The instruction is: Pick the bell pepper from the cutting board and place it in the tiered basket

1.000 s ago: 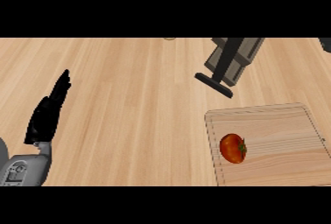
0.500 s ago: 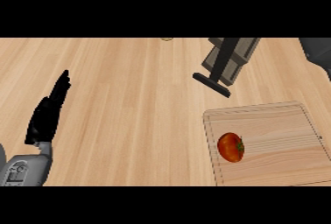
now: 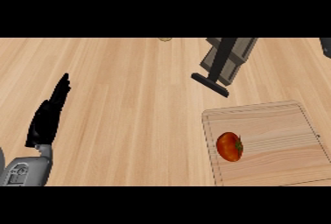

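A red bell pepper (image 3: 229,146) lies on its side on the left part of a light wooden cutting board (image 3: 278,127) at the lower right. My left hand (image 3: 48,114) rests at the far left with straight fingers pointing up the counter. It is open, holds nothing, and is well apart from the board. My right hand does not show. A grey and black slanted frame (image 3: 225,61), perhaps the tiered basket, stands at the top just beyond the board's far left corner.
Bare wooden counter (image 3: 135,109) spreads between my left hand and the board. A dark shape (image 3: 326,46) is cut off at the top right edge. A small tan thing (image 3: 165,39) peeks in at the top middle.
The dark shape at the top right edge shows less than half a second ago. The pepper, board and left hand have hardly shifted.
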Controlling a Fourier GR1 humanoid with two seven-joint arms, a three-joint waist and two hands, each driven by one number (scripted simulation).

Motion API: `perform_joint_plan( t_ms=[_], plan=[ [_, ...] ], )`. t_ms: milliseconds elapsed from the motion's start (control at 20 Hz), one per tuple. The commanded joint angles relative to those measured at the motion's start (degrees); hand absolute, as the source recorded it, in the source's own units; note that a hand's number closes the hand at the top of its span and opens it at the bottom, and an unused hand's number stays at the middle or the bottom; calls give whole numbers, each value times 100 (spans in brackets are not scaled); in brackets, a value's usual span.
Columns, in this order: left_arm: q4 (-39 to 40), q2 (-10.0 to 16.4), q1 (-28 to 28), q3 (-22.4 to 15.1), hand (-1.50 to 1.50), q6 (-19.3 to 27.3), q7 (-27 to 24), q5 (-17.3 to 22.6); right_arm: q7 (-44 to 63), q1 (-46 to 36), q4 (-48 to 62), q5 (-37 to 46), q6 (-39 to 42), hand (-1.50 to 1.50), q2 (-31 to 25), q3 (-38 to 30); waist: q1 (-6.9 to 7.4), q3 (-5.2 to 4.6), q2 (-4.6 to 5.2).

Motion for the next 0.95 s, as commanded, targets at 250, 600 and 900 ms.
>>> perform_joint_plan(
  t_ms=[250, 600, 900],
  plan=[
    [-35, 43, 223, 157, 0, 5, -74, 42, 1269, -284, -819, 101, 221, -150, -289, -148, -167, 3, -109],
    [-204, 73, 455, 261, 0, 20, 167, 95, 1341, 219, -2134, -283, 929, -150, -213, -450, -487, 20, -263],
    [-4, 139, 438, 376, 0, 48, 14, 73, 1447, 519, -3576, -445, 1384, -150, 33, -451, -674, 18, -318]
  ],
)
